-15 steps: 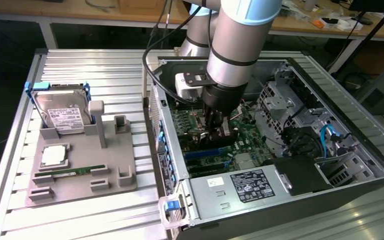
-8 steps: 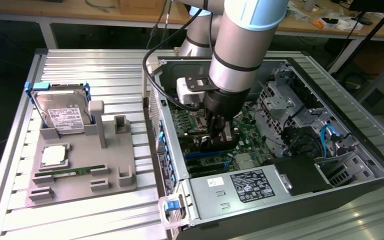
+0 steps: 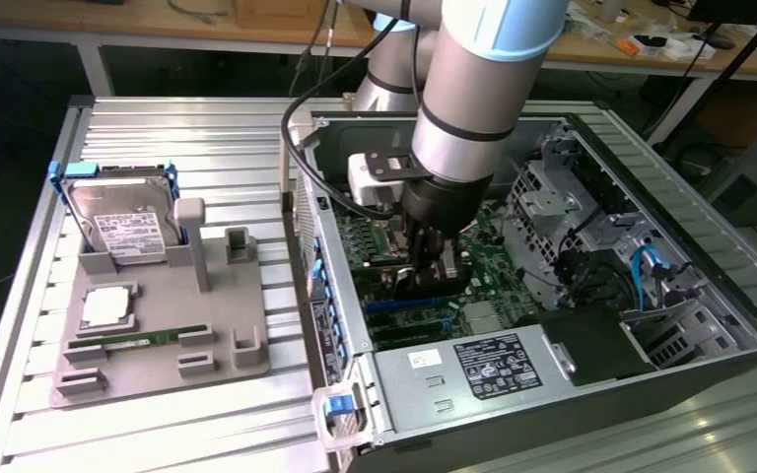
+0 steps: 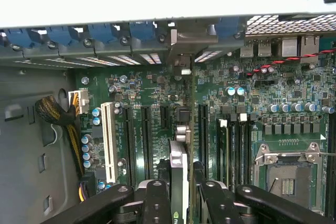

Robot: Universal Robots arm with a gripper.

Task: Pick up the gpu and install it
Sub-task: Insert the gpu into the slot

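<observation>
above green motherboard (image 4: 152, 90), pincer (image 4: 182, 190) clamps thin, dark, silvery-edged gpu (image 4: 178, 162) upright.

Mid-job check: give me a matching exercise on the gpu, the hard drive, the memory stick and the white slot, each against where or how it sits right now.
Things:
1. gpu
2. hard drive
3. memory stick
4. white slot

States:
A. lying flat on the grey tray
B. clamped between the fingers, edge-on over the motherboard
C. nothing plugged into it
D. propped up on end in the grey tray

Pairs: 1-B, 2-D, 3-A, 4-C
</observation>
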